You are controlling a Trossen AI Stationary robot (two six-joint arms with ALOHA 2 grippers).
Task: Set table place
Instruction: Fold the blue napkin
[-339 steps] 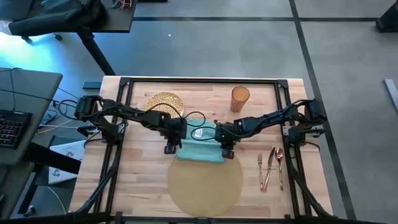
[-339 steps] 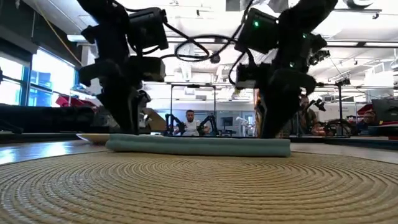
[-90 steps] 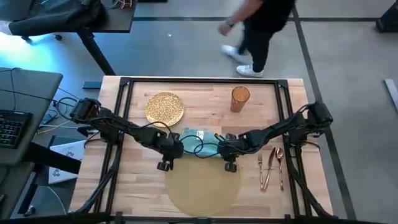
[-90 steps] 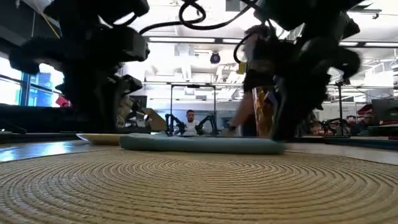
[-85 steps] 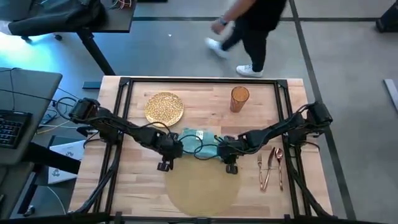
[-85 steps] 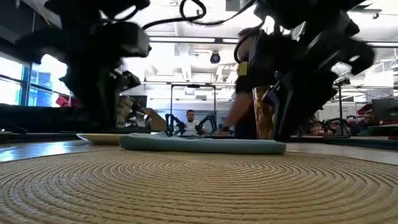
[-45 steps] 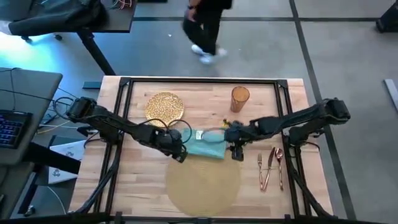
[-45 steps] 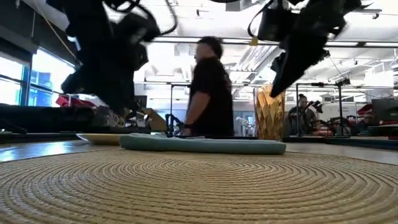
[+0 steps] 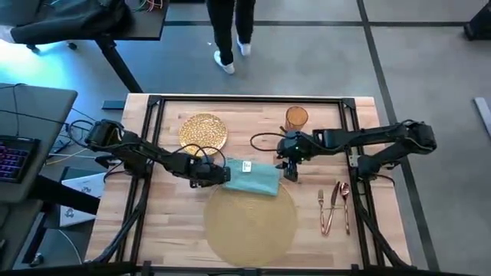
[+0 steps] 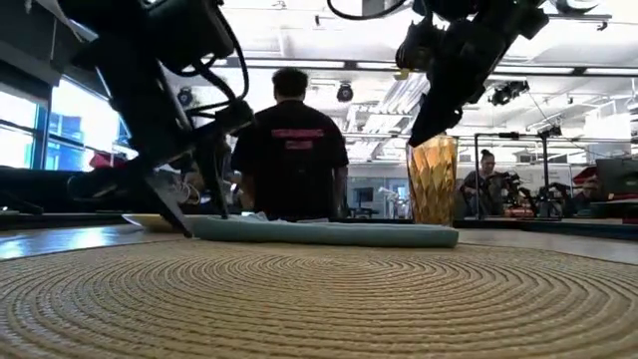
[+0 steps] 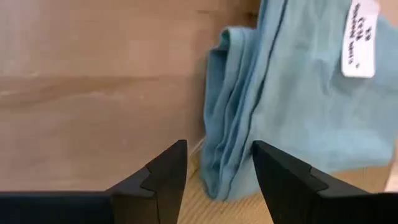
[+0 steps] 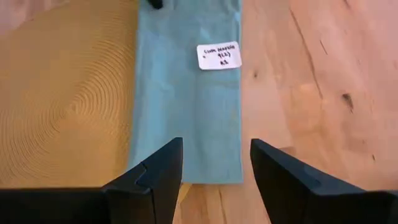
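Observation:
The teal napkin (image 9: 255, 177) lies folded in a strip across the far rim of the woven placemat (image 9: 249, 224), partly on the table (image 9: 169, 222). My left gripper (image 9: 223, 173) is open and low at the napkin's bunched left end (image 11: 227, 143), fingers pointing toward the table's right; I cannot tell if it touches the cloth. My right gripper (image 9: 290, 169) hangs open above the napkin's right end (image 12: 186, 93), lifted clear of it in the low view (image 10: 427, 115). The gold plate (image 9: 203, 132) sits at the far left, the amber tumbler (image 9: 296, 119) at the far right.
The copper fork, knife and spoon (image 9: 334, 205) lie side by side right of the placemat. The black rail frame (image 9: 249, 100) runs around the table top. A person (image 10: 291, 150) stands beyond the table's far edge. A grey desk with a keyboard (image 9: 15, 149) stands to the left.
Both grippers have moved. My left gripper has gone to the napkin's left end and turned to point toward the table's right. My right gripper has risen and gone toward the far edge. The napkin has stayed in place. A person has walked leftward behind the table.

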